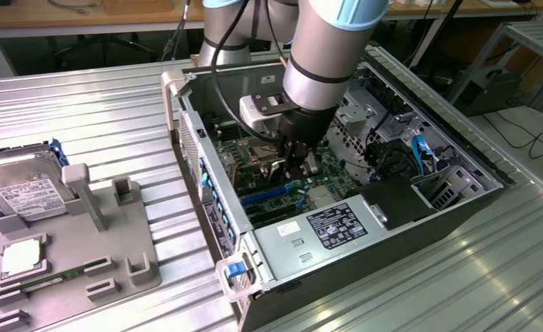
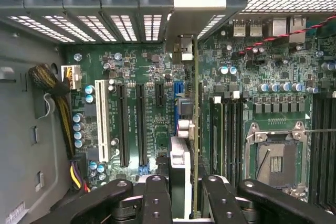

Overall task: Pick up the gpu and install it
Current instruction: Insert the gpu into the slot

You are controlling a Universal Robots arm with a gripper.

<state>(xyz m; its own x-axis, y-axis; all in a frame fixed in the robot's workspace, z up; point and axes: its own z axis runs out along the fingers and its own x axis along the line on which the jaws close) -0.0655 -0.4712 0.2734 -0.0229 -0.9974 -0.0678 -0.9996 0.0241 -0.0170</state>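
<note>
Currently gripper [image 2: 186, 198] jaws clench the gpu [image 2: 195, 129] edge-on at frame centre, bracket toward the case's rear slots [image 2: 152, 3] for alignment.

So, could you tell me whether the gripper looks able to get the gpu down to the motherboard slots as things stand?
Probably yes. The gripper is closed on the gpu, held edge-on inside the open computer case, just above the motherboard. Nothing visible sits between the card and the slots.

Hand [image 2: 186, 192] clamped on gpu [image 2: 195, 129], card edge-on over motherboard [image 2: 157, 72], bracket [image 2: 197, 3] at rear slots.
</note>
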